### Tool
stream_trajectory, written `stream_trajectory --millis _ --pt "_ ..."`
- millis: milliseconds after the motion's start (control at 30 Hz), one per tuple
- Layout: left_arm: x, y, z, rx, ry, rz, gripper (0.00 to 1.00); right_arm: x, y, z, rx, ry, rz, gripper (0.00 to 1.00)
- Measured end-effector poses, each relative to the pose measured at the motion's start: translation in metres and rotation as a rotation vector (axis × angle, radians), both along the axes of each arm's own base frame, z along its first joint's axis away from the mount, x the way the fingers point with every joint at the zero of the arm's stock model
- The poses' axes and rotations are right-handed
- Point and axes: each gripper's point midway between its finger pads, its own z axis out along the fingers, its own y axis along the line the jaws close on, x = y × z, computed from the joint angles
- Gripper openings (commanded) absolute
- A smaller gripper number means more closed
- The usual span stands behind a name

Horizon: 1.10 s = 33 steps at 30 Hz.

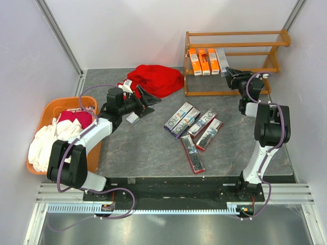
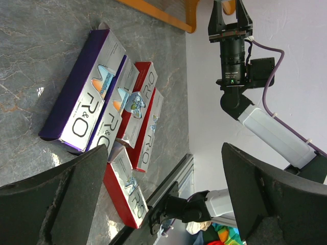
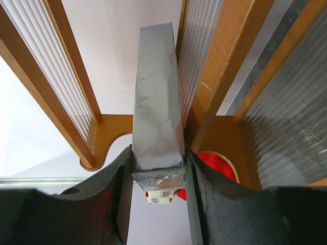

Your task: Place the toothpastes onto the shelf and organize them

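Observation:
The wooden shelf (image 1: 258, 38) stands at the back right. Three orange toothpastes (image 1: 203, 61) stand side by side on its middle tier. My right gripper (image 1: 233, 75) is at the shelf front. In the right wrist view it (image 3: 158, 168) is shut on a plain silver-grey toothpaste (image 3: 157, 102) pointing in between the slatted tiers (image 3: 202, 51). Several purple, silver and red toothpastes (image 1: 191, 130) lie on the table's middle, also in the left wrist view (image 2: 107, 107). My left gripper (image 1: 146, 100) (image 2: 163, 173) is open and empty, left of them.
A red cloth (image 1: 156, 79) lies at the back, just behind my left gripper. An orange plastic basket (image 1: 48, 109) with clothes sits at the left edge. A small pale box (image 1: 134, 118) lies under my left wrist.

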Motion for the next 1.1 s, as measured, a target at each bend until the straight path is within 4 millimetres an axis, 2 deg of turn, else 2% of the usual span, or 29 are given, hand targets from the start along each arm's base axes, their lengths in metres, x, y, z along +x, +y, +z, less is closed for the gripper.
stream_trajectory --millis 200,533,633,667,733,867,933,1100 --pt "0.000 0.000 0.000 0.000 0.000 0.000 1.00 0.003 0.008 -0.001 0.000 -0.004 -0.008 0.28" --pt "0.000 0.000 0.000 0.000 0.000 0.000 1.00 0.010 0.021 -0.003 0.017 -0.020 0.007 0.42" --pt "0.000 0.000 0.000 0.000 0.000 0.000 1.00 0.010 0.026 -0.003 0.036 -0.023 0.015 0.50" --pt "0.000 0.000 0.000 0.000 0.000 0.000 1.00 0.010 0.027 -0.003 0.041 -0.024 0.017 0.56" --pt "0.000 0.000 0.000 0.000 0.000 0.000 1.00 0.010 0.028 -0.002 0.055 -0.023 0.020 0.63" --pt "0.000 0.000 0.000 0.003 -0.003 -0.001 1.00 0.007 0.031 -0.003 0.071 -0.027 0.036 0.89" --pt "0.000 0.000 0.000 0.008 -0.010 -0.004 1.00 0.005 0.033 -0.003 0.075 -0.029 0.042 0.96" --pt "-0.002 0.003 -0.008 0.043 -0.007 -0.007 1.00 0.000 0.034 -0.009 0.083 -0.024 0.050 0.98"
